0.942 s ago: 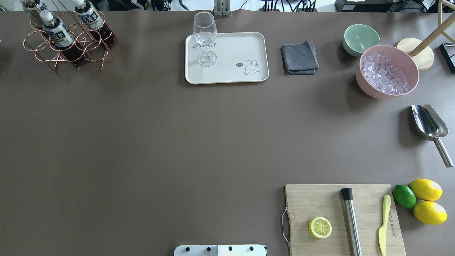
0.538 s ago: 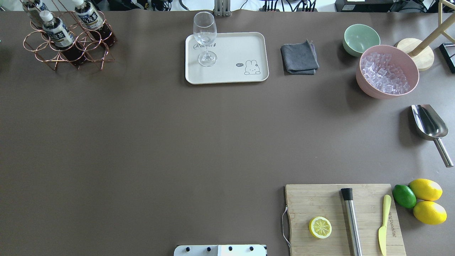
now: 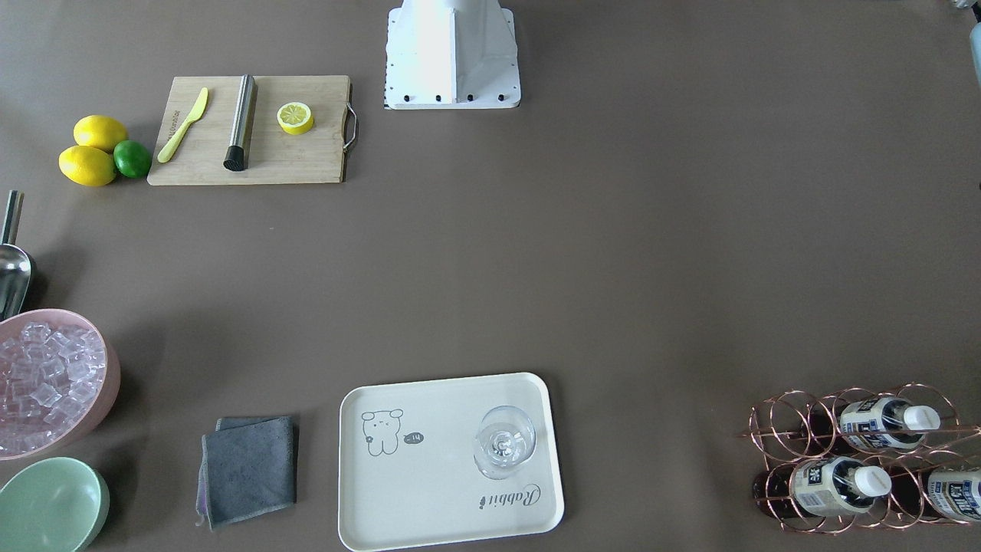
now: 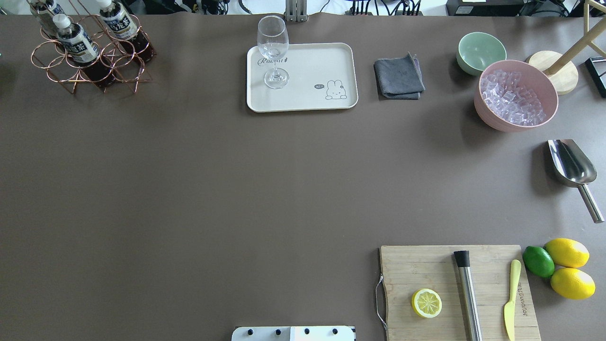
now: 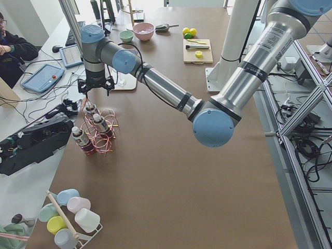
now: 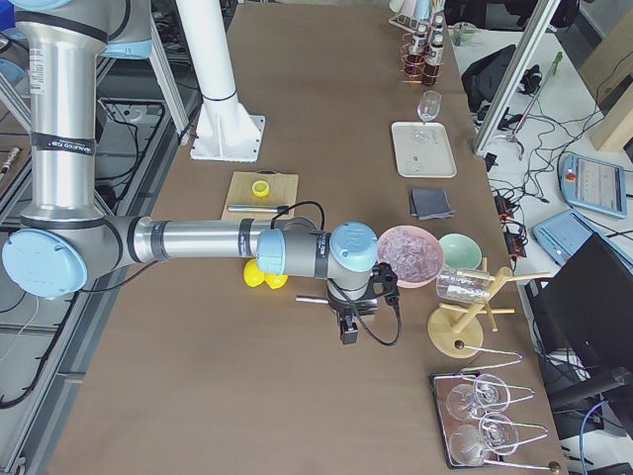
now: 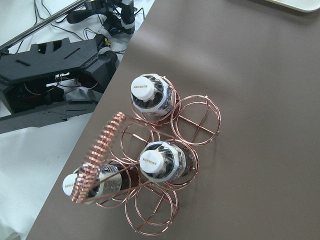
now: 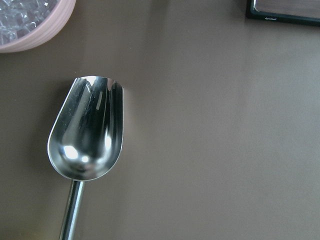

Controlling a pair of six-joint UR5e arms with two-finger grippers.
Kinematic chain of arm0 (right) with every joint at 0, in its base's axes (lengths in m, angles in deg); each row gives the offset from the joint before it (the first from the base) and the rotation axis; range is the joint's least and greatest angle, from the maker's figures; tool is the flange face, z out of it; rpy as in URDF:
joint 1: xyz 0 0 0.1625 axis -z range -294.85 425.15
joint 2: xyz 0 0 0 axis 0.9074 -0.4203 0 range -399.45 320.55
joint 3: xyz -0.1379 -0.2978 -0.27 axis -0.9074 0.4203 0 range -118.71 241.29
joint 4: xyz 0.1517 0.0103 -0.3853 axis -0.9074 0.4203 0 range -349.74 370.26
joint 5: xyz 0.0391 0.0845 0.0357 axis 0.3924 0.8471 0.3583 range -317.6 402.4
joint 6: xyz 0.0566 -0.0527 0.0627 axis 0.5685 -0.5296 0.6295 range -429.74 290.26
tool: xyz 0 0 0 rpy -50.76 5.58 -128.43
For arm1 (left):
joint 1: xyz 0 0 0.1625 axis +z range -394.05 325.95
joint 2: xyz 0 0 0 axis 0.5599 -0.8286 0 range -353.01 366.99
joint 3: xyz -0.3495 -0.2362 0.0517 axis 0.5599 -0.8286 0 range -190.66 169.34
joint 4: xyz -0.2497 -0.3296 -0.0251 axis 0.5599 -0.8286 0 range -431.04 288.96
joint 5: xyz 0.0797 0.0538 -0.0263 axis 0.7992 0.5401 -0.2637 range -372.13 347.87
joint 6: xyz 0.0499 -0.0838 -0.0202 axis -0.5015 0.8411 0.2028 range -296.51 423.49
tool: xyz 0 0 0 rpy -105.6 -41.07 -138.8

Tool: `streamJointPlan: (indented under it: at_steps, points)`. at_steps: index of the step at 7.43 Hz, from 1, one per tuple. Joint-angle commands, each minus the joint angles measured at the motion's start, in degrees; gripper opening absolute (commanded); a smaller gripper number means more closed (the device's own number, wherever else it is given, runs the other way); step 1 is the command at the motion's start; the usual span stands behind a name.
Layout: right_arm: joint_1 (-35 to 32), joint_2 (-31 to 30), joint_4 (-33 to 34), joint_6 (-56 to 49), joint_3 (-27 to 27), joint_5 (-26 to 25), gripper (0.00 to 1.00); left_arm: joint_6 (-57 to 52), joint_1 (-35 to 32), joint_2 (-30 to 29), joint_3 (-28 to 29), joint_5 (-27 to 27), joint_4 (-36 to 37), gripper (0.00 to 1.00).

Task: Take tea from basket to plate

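Three tea bottles [image 4: 75, 40] upright in the basket [image 4: 59, 71], caps up, filling three of its six ring cells. Basket at the far left corner of the table [image 4: 189, 189], seen from the robot's side. Left gripper [image 5: 95, 89] hanging high above the basket, over the bottle caps. Contact with a bottle: none. Finger gap: cannot tell, gripper only small in the side view. Left wrist view: basket and bottles straight below. Plate [image 4: 307, 94] at the far edge, mid-table, well apart from the basket. Stemmed glass [image 4: 273, 52] standing near the plate's far left corner. Right gripper [image 6: 347, 327] high over the table, near the pink bowl [image 6: 410, 255] of ice, with the metal scoop [image 8: 87, 130] below its camera. Finger gap there: cannot tell either.
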Motion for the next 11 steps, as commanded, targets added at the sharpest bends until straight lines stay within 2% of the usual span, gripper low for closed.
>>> streamJointPlan:
  at_steps: [1,2,3,4,7,11]
  points:
    - [0.0,-0.1,0.2,0.1,0.3,0.1,1.00,-7.3,-0.1,-4.4,7.2,1.2,-1.7,0.98]
    - [0.1,-0.4,0.2,0.0,0.2,0.3,1.00,-10.4,-0.5,-5.4,9.7,1.2,-3.6,0.98]
    - [0.1,0.4,0.3,0.7,0.8,3.2,1.00,-10.6,-0.6,-6.3,13.4,0.8,-4.3,0.98]
    - [2.4,2.0,0.4,6.9,0.1,6.0,1.00,-10.6,-0.5,-6.9,15.3,1.0,-5.7,0.98]
    - [6.7,4.7,0.6,16.5,-1.8,6.1,1.00,-11.8,0.2,-9.9,19.3,0.7,-7.1,0.98]
    - [12.3,4.9,0.5,29.6,-7.4,5.6,1.00,-12.2,1.8,-9.9,20.5,0.5,-7.2,0.96]
